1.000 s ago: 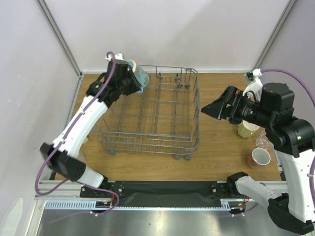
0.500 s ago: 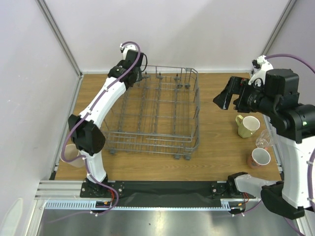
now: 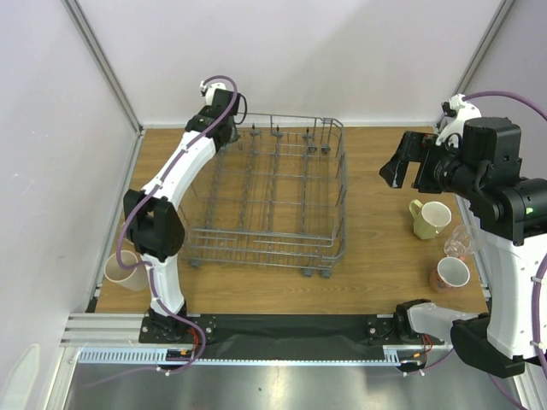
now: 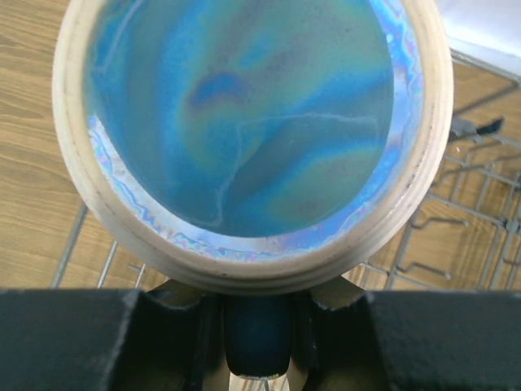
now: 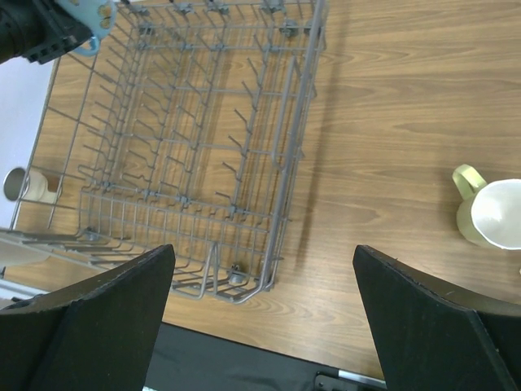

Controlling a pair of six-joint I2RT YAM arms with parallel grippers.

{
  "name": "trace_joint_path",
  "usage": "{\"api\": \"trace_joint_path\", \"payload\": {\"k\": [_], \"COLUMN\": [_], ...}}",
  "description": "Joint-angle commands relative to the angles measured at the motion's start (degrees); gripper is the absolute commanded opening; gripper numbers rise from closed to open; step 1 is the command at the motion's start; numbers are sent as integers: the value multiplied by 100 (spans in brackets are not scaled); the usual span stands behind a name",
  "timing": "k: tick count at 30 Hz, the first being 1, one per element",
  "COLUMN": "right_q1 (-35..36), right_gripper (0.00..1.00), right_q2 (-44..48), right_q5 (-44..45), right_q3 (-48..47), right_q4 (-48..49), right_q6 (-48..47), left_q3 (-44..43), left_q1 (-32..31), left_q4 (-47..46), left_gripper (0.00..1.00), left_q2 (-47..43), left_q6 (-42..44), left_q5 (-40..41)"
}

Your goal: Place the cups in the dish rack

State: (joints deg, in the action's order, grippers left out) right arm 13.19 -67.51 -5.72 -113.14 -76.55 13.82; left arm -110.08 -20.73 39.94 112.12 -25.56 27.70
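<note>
- Wooden surface (image 3: 376,265) carries everything, with pale panels around it.
- Grey wire rack (image 3: 273,192) sits at the centre on small wheels, its tines upright.
- Left arm (image 3: 175,184) stretches far out to the rack's 11 o'clock corner.
- Right arm (image 3: 513,213) stands at the rack's 3 o'clock, its wrist raised over the wood.
- Left fingers (image 3: 224,128) are narrow, clamped on the blue cup (image 4: 252,130). The cup hangs over the rack's 11 o'clock corner. Its round blue face with a cream ring fills the wrist view, and rack wires show below it to the right.
- Right fingers (image 3: 408,162) are spread wide and hold nothing. They hover between the rack and the cups at 3 o'clock.
- Yellow mug (image 3: 432,219) rests on the surface at the rack's 3 o'clock, well apart from it, with its handle toward 10 o'clock.
- Beige cup (image 3: 122,269) stands at the rack's 8 o'clock, near the left arm's lower link.
- Pink cup (image 3: 451,275) sits at 4 o'clock by the surface's right edge, its white inside showing.
- Glass (image 3: 457,243) lies between the yellow mug and the pink cup; I cannot tell how it stands.
</note>
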Motion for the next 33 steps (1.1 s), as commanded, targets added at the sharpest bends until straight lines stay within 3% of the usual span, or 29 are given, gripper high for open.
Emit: {"api": "trace_joint_path", "payload": {"k": [1, 19, 33], "right_q1": [-88, -537, -695], "right_gripper": [100, 100, 100], "right_q2": [-17, -105, -105], "right_q5": [80, -369, -430], "right_q3": [-182, -76, -85], "right_q4": [-44, 106, 123], "right_q6": [-99, -3, 24], "left_q3": [-13, 690, 400], "left_q1": [174, 236, 280], "left_q4": [-866, -1085, -919], "left_gripper": [0, 0, 0], "left_q2": [-129, 65, 521], "left_q6": [-177, -379, -494], "left_q5": [-106, -98, -248]}}
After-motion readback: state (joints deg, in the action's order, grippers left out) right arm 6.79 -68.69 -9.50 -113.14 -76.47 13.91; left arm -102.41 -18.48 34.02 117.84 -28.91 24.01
